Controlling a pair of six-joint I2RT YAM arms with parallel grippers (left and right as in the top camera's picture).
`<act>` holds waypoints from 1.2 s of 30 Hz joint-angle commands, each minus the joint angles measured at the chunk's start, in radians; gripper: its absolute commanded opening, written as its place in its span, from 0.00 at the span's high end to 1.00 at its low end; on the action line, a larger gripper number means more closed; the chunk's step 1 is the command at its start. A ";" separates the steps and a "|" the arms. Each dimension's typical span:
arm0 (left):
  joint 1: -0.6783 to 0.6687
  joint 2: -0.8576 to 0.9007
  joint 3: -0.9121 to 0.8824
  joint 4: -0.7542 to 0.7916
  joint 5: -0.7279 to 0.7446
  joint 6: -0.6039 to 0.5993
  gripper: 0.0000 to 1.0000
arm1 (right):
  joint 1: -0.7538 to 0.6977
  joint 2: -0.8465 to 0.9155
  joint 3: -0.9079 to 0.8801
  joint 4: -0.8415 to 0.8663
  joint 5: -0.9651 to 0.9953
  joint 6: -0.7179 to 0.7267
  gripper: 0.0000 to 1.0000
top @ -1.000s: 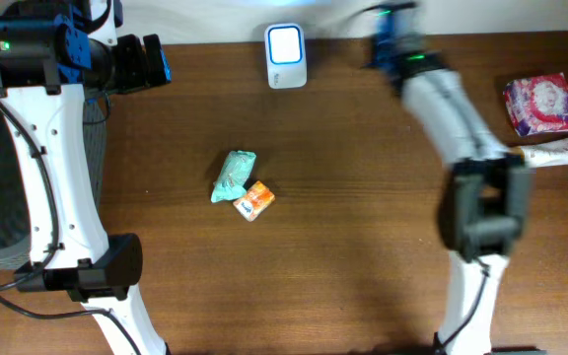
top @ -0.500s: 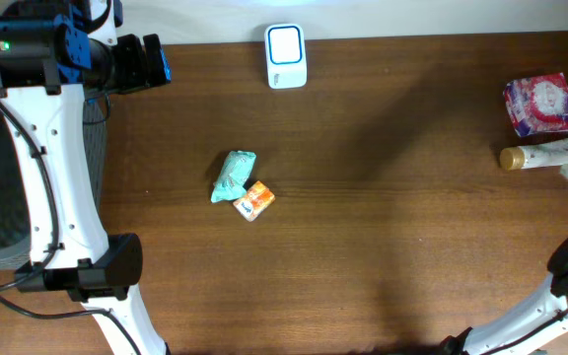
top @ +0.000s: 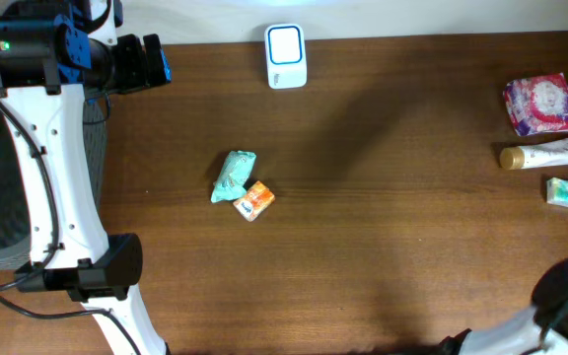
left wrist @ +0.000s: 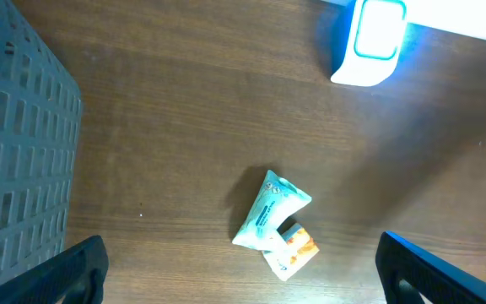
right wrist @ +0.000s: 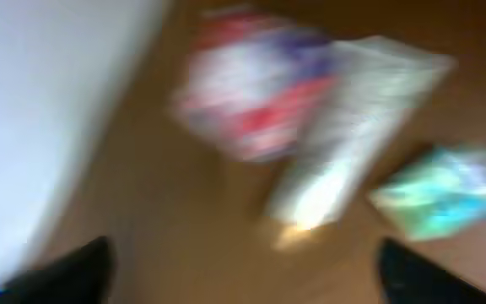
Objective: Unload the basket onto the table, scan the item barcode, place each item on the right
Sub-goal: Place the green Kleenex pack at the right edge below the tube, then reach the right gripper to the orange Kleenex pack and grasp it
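Teal pouch (top: 233,176) and small orange box (top: 254,200) lie touching at desk (top: 383,247) centre, seemingly unscanned; white blue-lit scanner (top: 286,55) at far edge. Pink packet (top: 537,105), white tube (top: 548,155), small teal sachet (top: 567,191) at right edge look done. Left gripper (left wrist: 243,270), right gripper (right wrist: 247,274): fingers apart, empty. Right fingers (right wrist: 66,270) show only in blurred wrist view and at overhead view's right edge.

Mock shop checkout — barcode scanner (top: 286,55), packaged goods (top: 233,176).
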 commanded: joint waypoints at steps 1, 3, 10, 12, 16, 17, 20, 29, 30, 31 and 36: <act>0.000 -0.026 0.012 0.000 0.011 0.005 0.01 | 0.179 -0.033 0.011 -0.098 -0.430 -0.192 0.31; 0.000 -0.026 0.012 0.000 0.010 0.005 0.01 | 0.363 -0.010 -0.017 -0.209 -0.386 -0.264 0.41; 0.000 -0.026 0.012 0.000 0.010 0.005 0.01 | 0.935 0.206 -0.095 0.034 -0.183 -0.284 0.39; 0.000 -0.026 0.012 0.000 0.011 0.005 0.01 | 1.019 0.286 -0.095 0.110 -0.148 -0.284 0.43; 0.000 -0.026 0.012 0.000 0.010 0.005 0.01 | 1.126 0.441 -0.095 0.218 -0.219 -0.285 0.61; 0.000 -0.026 0.012 0.000 0.010 0.005 0.01 | 1.143 0.468 -0.095 0.230 -0.219 -0.284 0.61; 0.000 -0.026 0.012 0.000 0.010 0.005 0.01 | 1.169 0.489 -0.095 0.171 -0.219 -0.284 0.75; 0.000 -0.026 0.012 0.000 0.010 0.005 0.01 | 1.089 0.245 -0.025 -0.309 -0.155 -0.340 0.31; 0.000 -0.026 0.012 0.000 0.010 0.005 0.01 | 1.089 0.230 -0.025 -0.297 -0.155 -0.458 0.24; 0.000 -0.026 0.012 0.000 0.010 0.005 0.01 | 1.092 0.229 -0.025 -0.294 -0.164 -0.562 0.24; 0.000 -0.026 0.012 0.000 0.010 0.005 0.01 | 1.119 0.301 -0.029 -0.177 -0.250 -0.726 0.23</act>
